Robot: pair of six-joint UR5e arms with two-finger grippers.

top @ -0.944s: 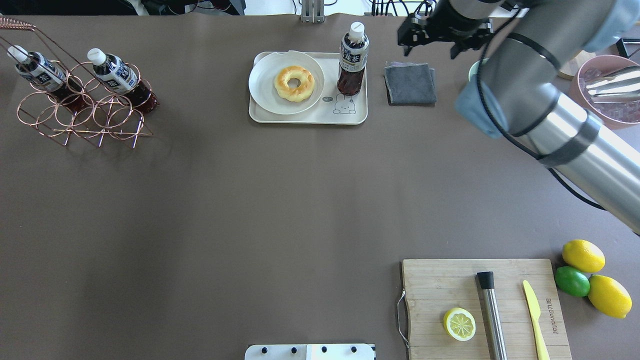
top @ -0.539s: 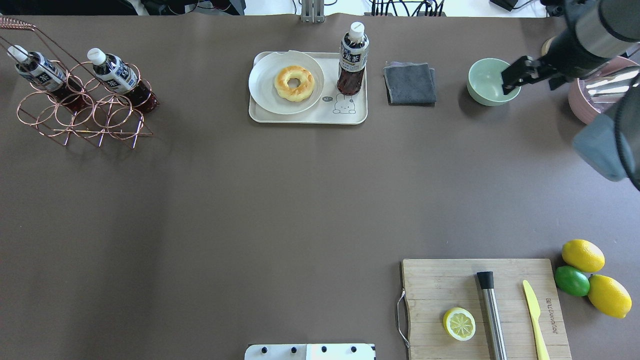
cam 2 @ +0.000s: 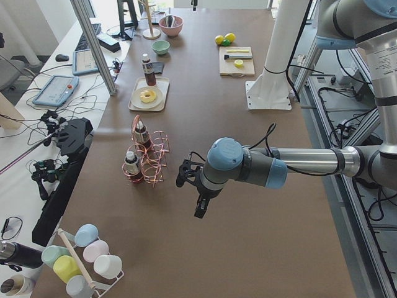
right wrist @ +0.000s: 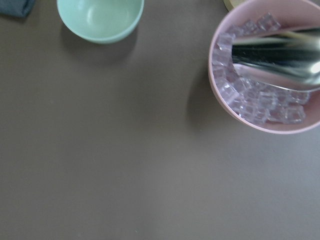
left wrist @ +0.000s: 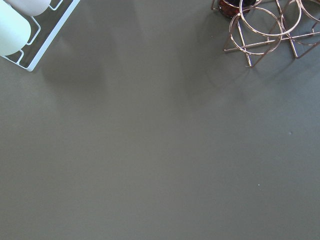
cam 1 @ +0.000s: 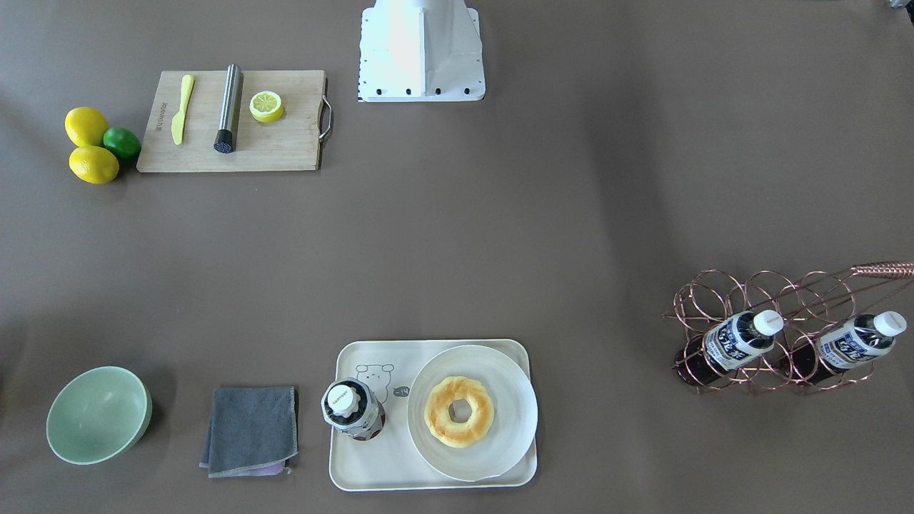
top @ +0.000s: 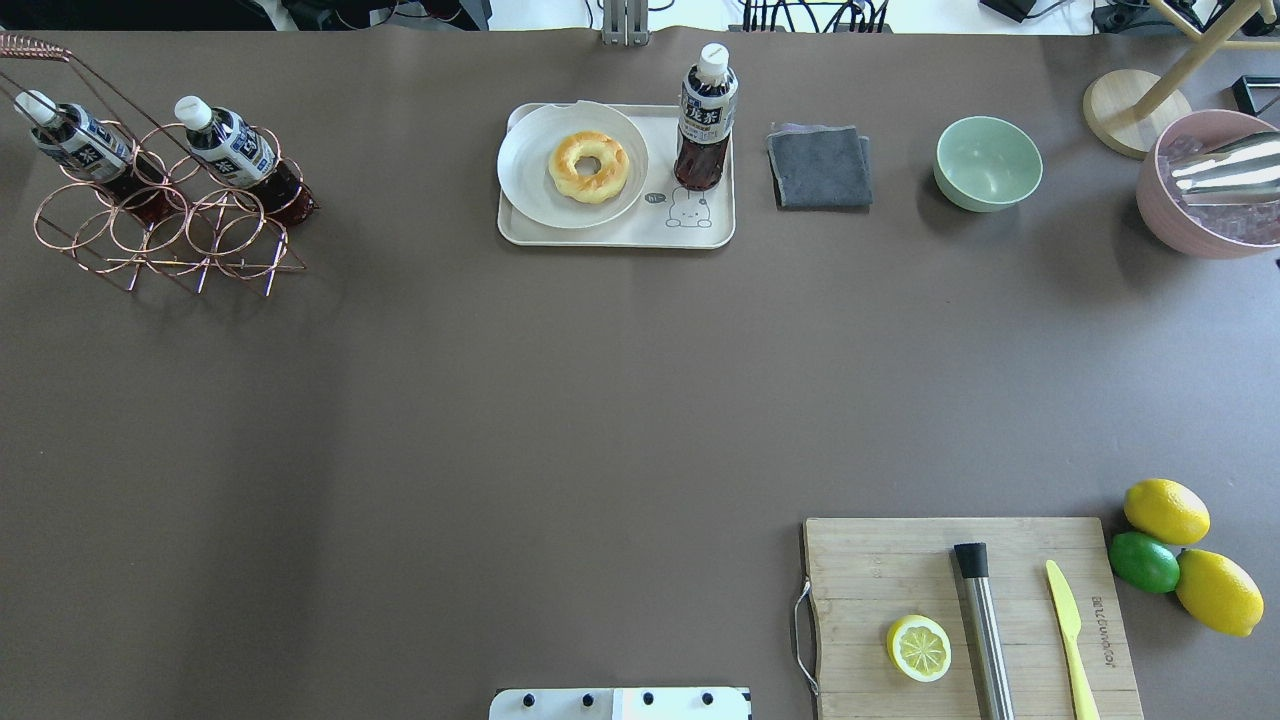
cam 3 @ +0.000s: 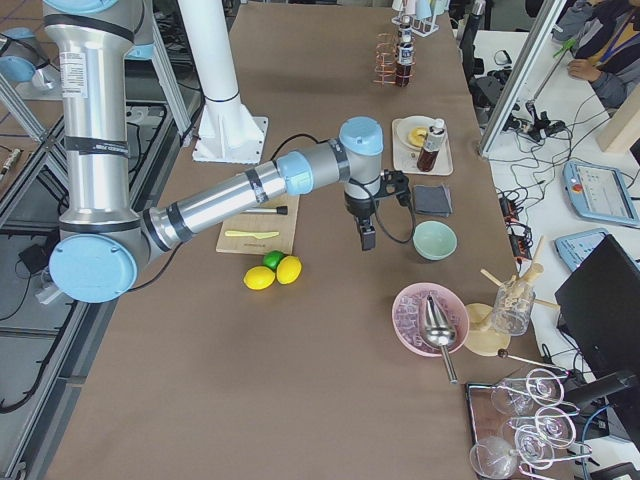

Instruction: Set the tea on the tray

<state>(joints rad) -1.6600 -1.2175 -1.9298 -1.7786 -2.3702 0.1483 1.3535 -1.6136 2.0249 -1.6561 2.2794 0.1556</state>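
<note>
The tea [top: 706,120] stands upright on the right part of the cream tray [top: 610,238], beside the bear drawing; it also shows in the front-facing view [cam 1: 353,410]. No gripper touches it. Two alike bottles [top: 232,148] [top: 78,140] lie in a copper wire rack [top: 160,235] at the far left. The left gripper [cam 2: 200,206] hangs over bare table beside the rack, and the right gripper [cam 3: 367,238] hangs near the green bowl. Both show only in side views, and both are open.
A white plate with a doughnut [top: 588,166] fills the tray's left part. A grey cloth [top: 820,166], a green bowl [top: 988,163] and a pink ice bowl [top: 1205,200] stand to its right. A cutting board [top: 900,560] with a lemon half, plus lemons and a lime [top: 1145,562], is at the near right.
The right arm has pulled back to the right and left the overhead view. The tea bottle stays upright on the tray.
</note>
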